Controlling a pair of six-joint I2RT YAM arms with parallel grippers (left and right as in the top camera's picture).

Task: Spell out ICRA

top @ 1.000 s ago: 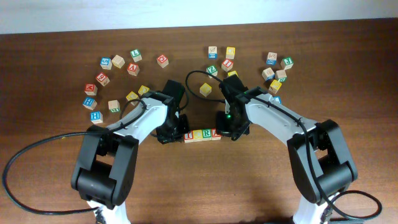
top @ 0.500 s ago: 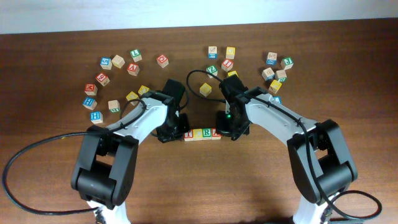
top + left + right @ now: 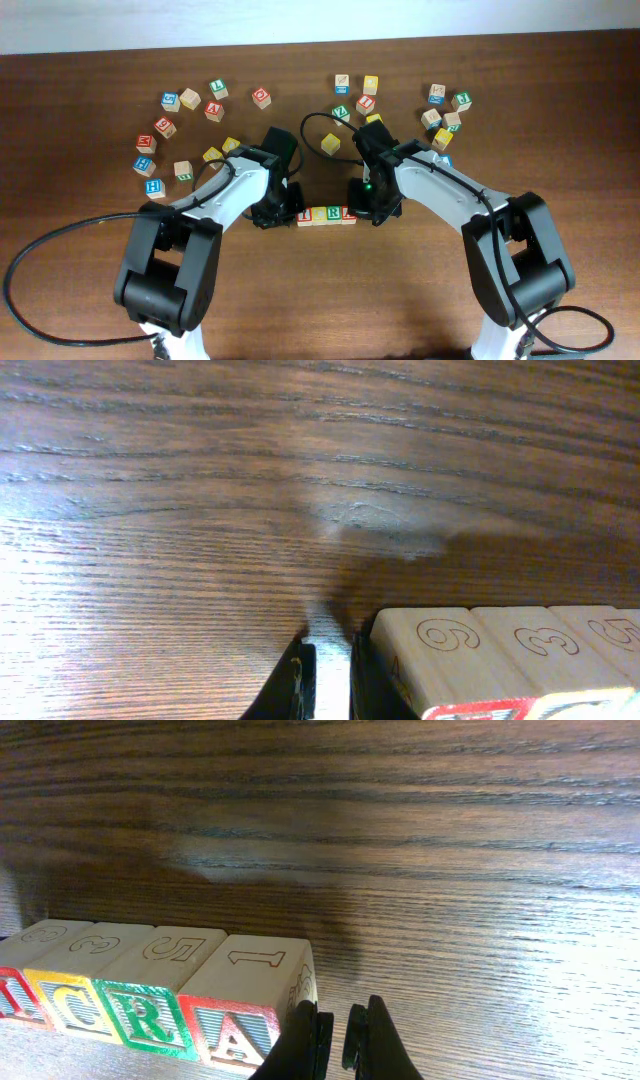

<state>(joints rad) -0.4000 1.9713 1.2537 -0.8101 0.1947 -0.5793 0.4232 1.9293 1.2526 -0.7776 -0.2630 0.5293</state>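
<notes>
Four lettered blocks (image 3: 326, 215) touching in one row on wooden table (image 3: 330, 300)

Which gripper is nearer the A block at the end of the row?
Right. The right gripper sits just beside the A block; the left gripper is at the opposite end of the row, beside its first block.

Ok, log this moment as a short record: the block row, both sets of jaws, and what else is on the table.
block row: four blocks touching in a line, table centre
letters: C, R, A readable from right wrist; first block cut off
left jaws: nearly together, empty, beside the row's left end
right jaws: shut, empty, beside the A block
loose blocks: scattered along the far side of the table
</notes>
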